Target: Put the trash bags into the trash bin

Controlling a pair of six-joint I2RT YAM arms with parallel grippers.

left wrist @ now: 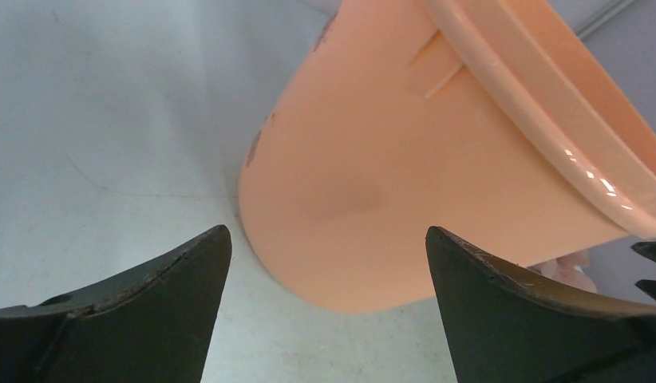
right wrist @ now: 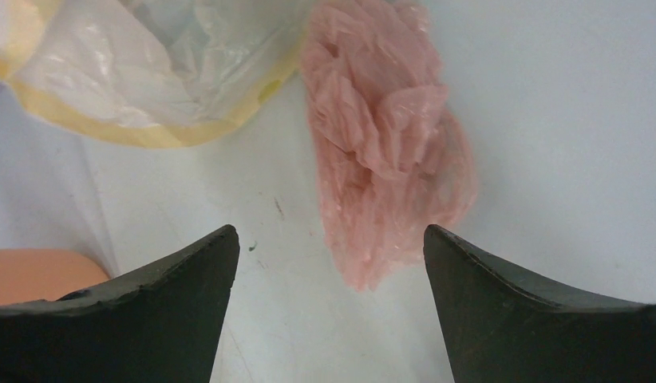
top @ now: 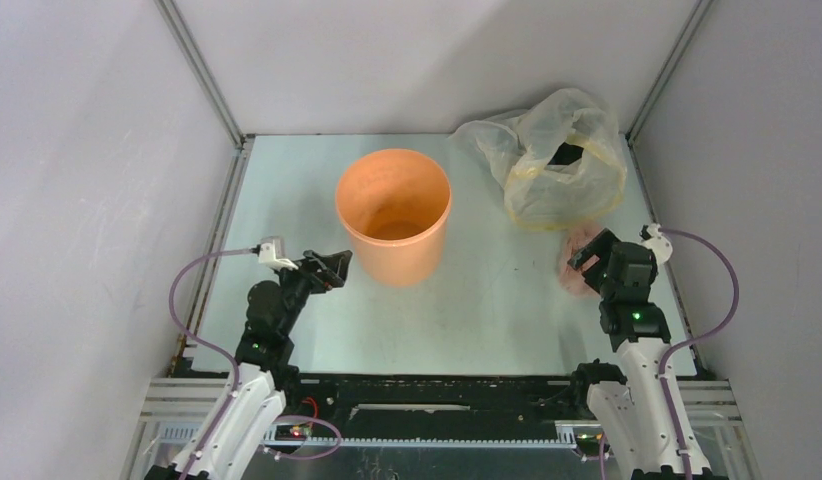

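Right wrist view: my right gripper (right wrist: 329, 231), wide and empty, faces the pink trash bag (right wrist: 389, 144) beside the yellowish bag (right wrist: 109, 80). I should lower onto its crumpled middle and pinch only pink plastic.

Yellowish bag (right wrist: 133, 80) crowds the pink bag (right wrist: 389, 159) from behind.

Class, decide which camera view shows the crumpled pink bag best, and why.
Right wrist view: the pink bag is close and sharp, creases visible. The top view shows it small, partly hidden by the right claw. The left wrist view shows at most a pink sliver beyond the orange bin.
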